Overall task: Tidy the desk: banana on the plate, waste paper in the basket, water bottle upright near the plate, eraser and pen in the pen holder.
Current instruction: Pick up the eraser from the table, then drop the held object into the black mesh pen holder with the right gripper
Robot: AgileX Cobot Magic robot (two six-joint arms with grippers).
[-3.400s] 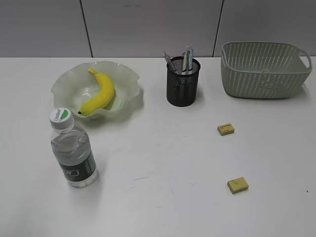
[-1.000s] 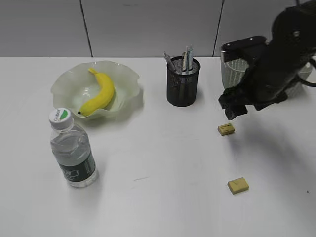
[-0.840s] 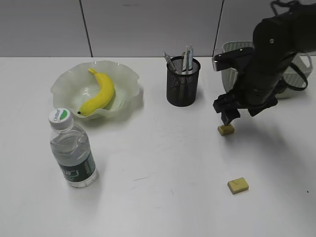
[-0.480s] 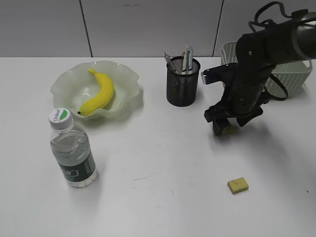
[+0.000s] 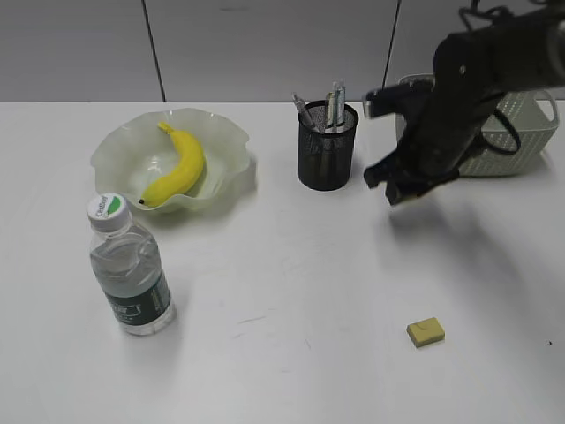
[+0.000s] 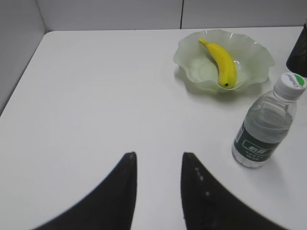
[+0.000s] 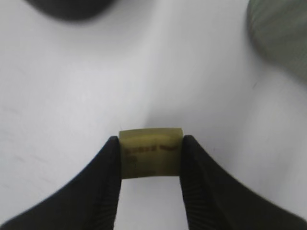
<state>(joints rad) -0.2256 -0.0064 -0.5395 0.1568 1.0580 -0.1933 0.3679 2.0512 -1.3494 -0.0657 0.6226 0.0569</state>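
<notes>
Exterior view: pen holder [image 5: 327, 147] and basket [image 5: 494, 124] flank the right gripper [image 7: 149, 158], clamping a yellow eraser [image 7: 150, 153]. Left gripper [image 6: 158, 184] is spread, empty.

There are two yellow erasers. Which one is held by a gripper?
The eraser clamped in the right gripper, lifted above the desk beside the pen holder. The other eraser lies untouched on the desk, nearer the camera.

The right hand [image 7: 151, 160] has matte black, ribbed, tapering fingers [image 7: 204, 187]; black cables loop above its arm.
</notes>
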